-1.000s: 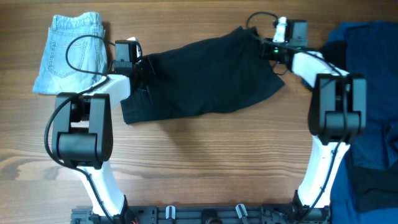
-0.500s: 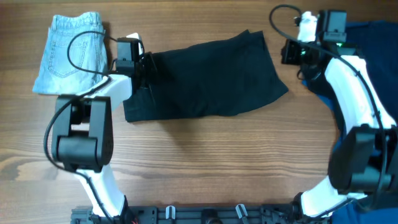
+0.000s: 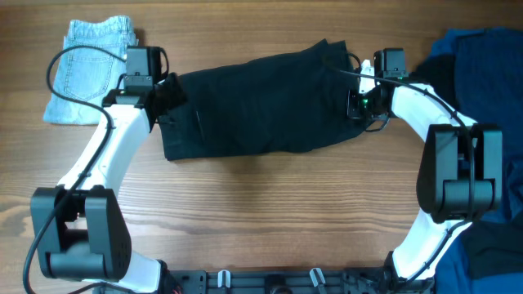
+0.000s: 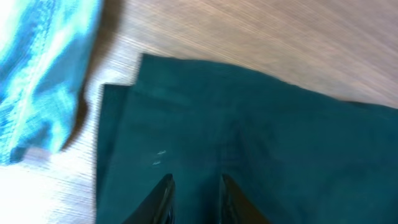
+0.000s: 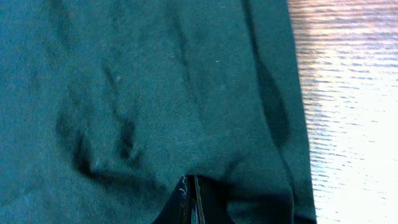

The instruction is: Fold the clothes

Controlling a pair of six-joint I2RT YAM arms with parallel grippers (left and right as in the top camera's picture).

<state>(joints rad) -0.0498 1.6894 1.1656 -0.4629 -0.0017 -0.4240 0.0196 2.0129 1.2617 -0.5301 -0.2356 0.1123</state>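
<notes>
Both ends of the black shorts [image 3: 261, 102], flat near the worktop's [image 3: 261, 212] far edge, are covered: my left fingers [image 4: 163, 196] hang parted and empty, my right fingers [image 5: 189, 190] press clenched, probably smoothing before a fold.

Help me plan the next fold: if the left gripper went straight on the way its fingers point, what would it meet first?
The black shorts. The left gripper, jaws slightly apart, points across that cloth; bare table comes only past its far edge. Whether the tips already touch it is unclear.
</notes>
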